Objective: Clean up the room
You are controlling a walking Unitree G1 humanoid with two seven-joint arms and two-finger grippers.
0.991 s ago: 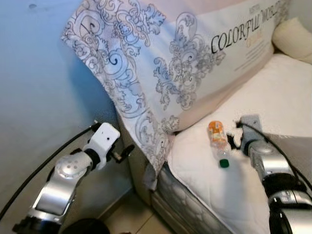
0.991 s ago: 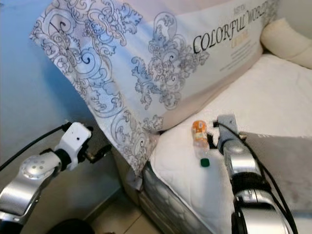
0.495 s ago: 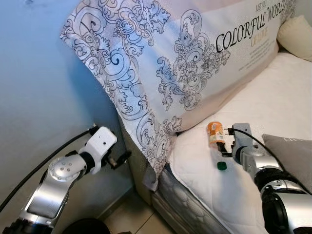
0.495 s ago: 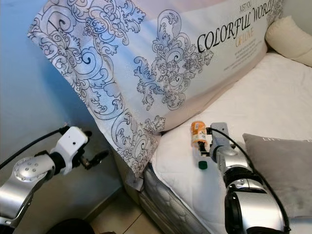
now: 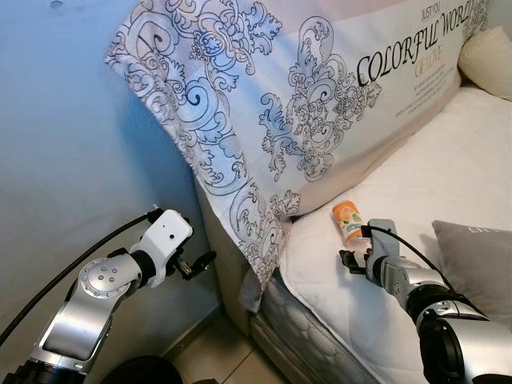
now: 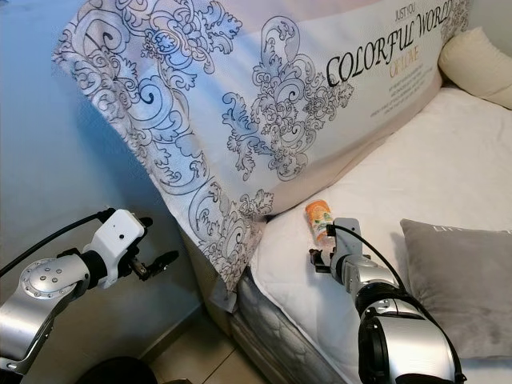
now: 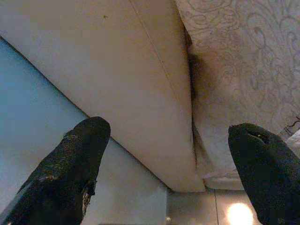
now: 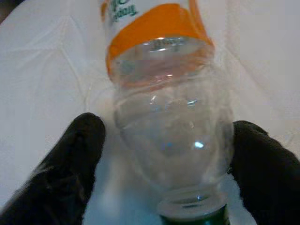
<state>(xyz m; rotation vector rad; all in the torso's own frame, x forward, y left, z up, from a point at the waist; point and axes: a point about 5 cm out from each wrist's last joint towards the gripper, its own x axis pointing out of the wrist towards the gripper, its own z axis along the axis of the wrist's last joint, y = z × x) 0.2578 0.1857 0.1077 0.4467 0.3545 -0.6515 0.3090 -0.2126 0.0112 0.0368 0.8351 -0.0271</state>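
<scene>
A clear plastic bottle (image 8: 168, 140) is straddled on the bed (image 5: 448, 168) by the spread right hand (image 8: 166, 187). The left hand (image 7: 168, 154), also spread, is held beside the patterned pillow (image 5: 272, 104).

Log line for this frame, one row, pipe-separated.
right gripper open astride clear plastic bottle with orange label | bottle lying on white mattress | left gripper open, idle beside bed base | not grasped yet

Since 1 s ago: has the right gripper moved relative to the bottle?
Yes. The right gripper has swung from beside the bottle to its cap end; its fingers now straddle the neck on the white mattress.
</scene>
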